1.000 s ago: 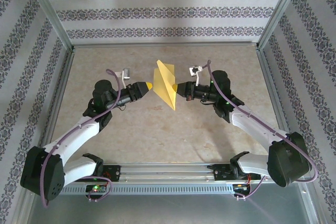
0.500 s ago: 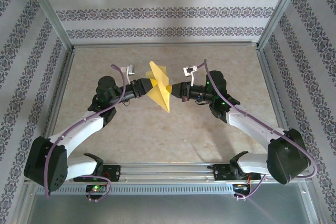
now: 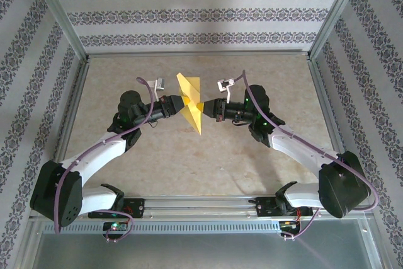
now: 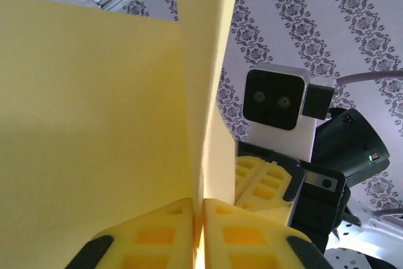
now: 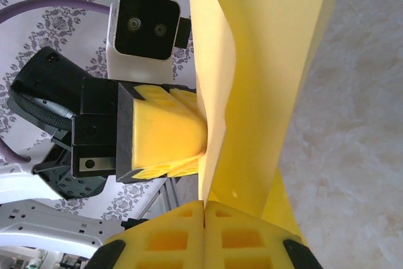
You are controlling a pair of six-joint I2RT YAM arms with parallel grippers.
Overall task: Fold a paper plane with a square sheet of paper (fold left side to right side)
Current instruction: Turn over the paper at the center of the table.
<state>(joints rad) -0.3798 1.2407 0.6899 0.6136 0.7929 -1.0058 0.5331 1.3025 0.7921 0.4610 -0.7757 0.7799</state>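
Observation:
The square sheet of paper (image 3: 189, 94) is yellow, creased into a pointed shape, and hangs upright in the air over the middle of the table. My left gripper (image 3: 179, 106) reaches in from the left, shut on the paper's left side. My right gripper (image 3: 203, 109) comes from the right, shut on the opposite side. In the left wrist view the yellow pads of my left gripper (image 4: 200, 218) pinch a fold of the paper (image 4: 94, 105), with the right gripper (image 4: 267, 177) just behind. In the right wrist view my right gripper (image 5: 203, 215) clamps the paper's (image 5: 271, 55) edge, facing the left gripper (image 5: 167, 133).
The beige table (image 3: 264, 67) lies below, bounded by a metal frame (image 3: 60, 14) and patterned walls. A metal rail (image 3: 201, 205) with the arm bases runs along the near edge. Purple cables loop over both arms.
My left gripper has moved right up to the paper and closed on it. The right gripper and paper shifted slightly left and the paper stands about as upright as before.

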